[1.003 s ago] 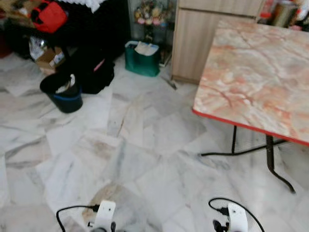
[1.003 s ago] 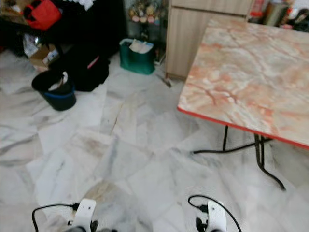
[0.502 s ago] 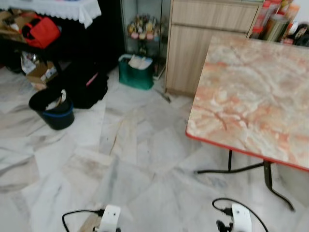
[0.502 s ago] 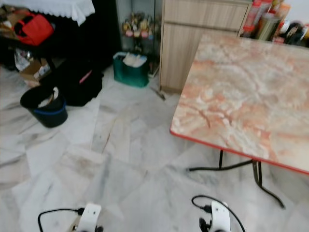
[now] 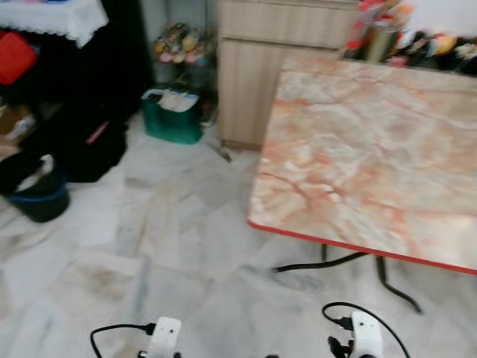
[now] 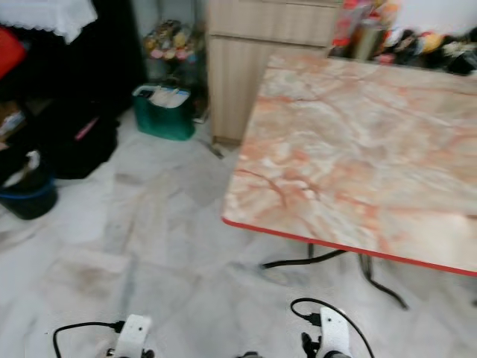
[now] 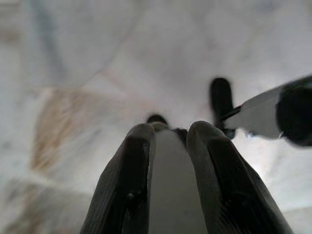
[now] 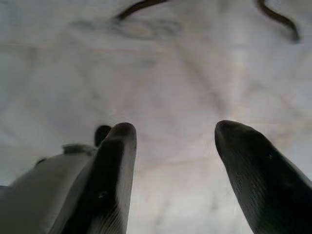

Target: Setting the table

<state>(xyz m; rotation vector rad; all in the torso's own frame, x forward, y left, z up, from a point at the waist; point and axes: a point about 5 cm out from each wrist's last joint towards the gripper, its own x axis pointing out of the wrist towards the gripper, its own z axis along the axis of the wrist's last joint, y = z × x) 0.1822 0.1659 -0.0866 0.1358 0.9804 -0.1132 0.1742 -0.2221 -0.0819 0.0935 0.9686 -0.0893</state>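
Square table (image 5: 373,156) with a pink-and-cream marble-pattern top, red edge band and black metal legs: stands on the white grey-veined marble tile floor (image 5: 149,246); its top is bare across the visible part.

Light wood-grain cabinet (image 5: 279,67): just behind the table's far left corner.

Blurred row of red and dark bottles and jars (image 5: 387,41): along the table's far edge; any labels are too blurred to read.

Green open-topped bag (image 5: 173,115) holding pale contents: on the floor to the left of the table, beside the cabinet.

Black bag with a pink stripe (image 5: 93,142): further left of the table.

Black round bucket with a blue band (image 5: 37,198): well left of the table.

Left pincer (image 7: 168,141): hangs low over the floor in front of the table, two black fingers close together, about a finger's width apart, nothing between them.

Right pincer (image 8: 175,141): hangs over the floor near the table's legs, fingers spread wide, holding nothing.
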